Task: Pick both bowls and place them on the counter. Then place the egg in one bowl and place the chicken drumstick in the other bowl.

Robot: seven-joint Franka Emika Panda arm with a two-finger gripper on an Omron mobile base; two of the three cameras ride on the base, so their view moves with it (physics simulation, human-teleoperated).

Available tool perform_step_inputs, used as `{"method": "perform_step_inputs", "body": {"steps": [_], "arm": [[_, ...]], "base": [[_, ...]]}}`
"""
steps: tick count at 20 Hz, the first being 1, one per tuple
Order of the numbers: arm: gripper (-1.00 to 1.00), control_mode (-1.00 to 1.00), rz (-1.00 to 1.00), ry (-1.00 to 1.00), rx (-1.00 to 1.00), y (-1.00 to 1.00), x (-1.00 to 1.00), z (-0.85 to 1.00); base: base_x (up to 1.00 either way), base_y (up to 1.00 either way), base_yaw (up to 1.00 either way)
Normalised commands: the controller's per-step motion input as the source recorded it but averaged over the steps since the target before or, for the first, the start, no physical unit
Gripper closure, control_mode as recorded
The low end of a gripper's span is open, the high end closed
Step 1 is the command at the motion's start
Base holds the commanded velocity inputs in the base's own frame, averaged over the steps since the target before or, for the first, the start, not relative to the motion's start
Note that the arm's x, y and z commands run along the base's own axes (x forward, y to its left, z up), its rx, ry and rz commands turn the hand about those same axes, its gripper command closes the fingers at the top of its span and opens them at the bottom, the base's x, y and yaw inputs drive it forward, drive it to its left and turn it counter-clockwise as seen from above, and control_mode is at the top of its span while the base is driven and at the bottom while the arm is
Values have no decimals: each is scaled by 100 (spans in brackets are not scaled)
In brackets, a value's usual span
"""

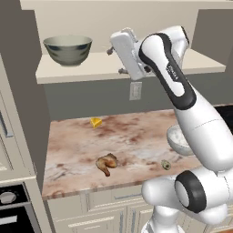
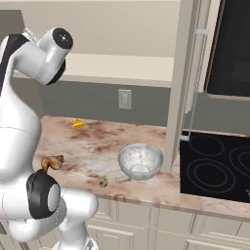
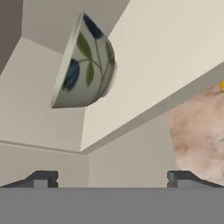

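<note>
The counter [image 1: 136, 136] had much free surface: its middle and its back edge were bare except for one yellow cheese wedge [image 1: 95, 122] near the back left. At the right end the counter met a tall cabinet panel [image 2: 178, 93], and past that stood a black stove top [image 2: 219, 166]. There were two bowls. The white speckled bowl [image 2: 140, 160] stood on the counter near the right end, upright and with nothing inside it. The dark bowl [image 1: 68, 49] stood on the pale shelf [image 1: 113, 66] above the counter, toward the shelf's left end, and I could not see into it fully. One chicken drumstick [image 1: 107, 164] lay near the front edge of the counter, and one small egg [image 1: 166, 165] lay also near the front edge, between the drumstick and the white bowl, touching neither. The gripper [image 3: 112, 177] was raised at shelf level, to the right of the dark bowl and apart from it, its fingers spread wide and holding nothing.
</note>
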Motion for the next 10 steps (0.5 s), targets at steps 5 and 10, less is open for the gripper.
{"method": "perform_step_inputs", "body": {"steps": [5, 10], "arm": [[-100, -100, -12, 0, 0, 36, 27, 25], [-100, -100, -11, 0, 0, 37, 27, 17]], "base": [[0, 0, 0], [0, 0, 0]]}}
